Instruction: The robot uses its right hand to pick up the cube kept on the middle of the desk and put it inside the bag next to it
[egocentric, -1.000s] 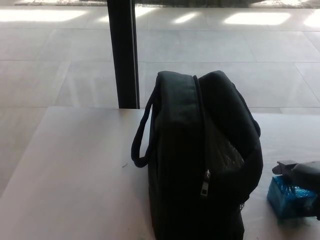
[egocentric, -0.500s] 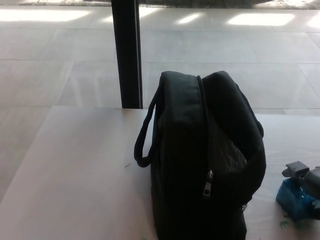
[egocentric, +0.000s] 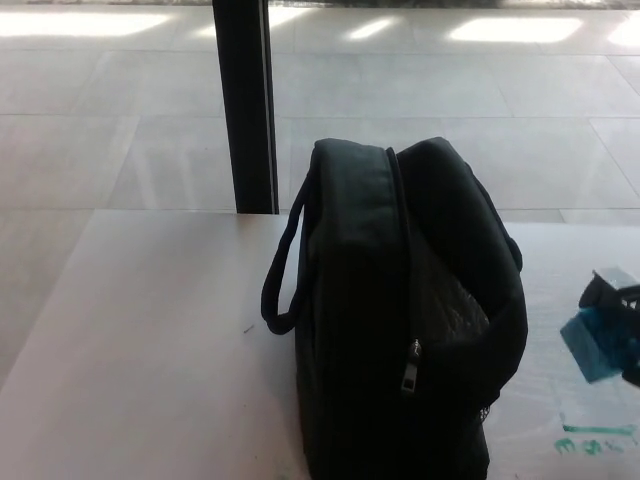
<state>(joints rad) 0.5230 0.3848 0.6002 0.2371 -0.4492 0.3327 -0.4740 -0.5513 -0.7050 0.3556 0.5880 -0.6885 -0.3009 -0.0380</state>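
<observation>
So the black bag (egocentric: 400, 320) is standing upright dead center on the desk (egocentric: 150, 350), zipper running over the top and a gap open on its 3 o'clock side where you can see some dark grey lining. Carry handle loops out at 9 o'clock.

The blue cube (egocentric: 597, 345) is way over at 3 o'clock, right at the picture's edge, tilted and looking like it's off the desk surface. The right hand (egocentric: 618, 300) is barely in frame, just a dark bit on top of the cube. Looks clamped on it to me, though I can only see a sliver. Left hand isn't showing at all.

What I'd worry about: that opening is narrow and the bag sides are floppy, so the cube could catch the rim and fold it shut, or shove the whole bag toward 9 o'clock. The tilted cube also hints at a corner grip, so it might slip out partway.
</observation>
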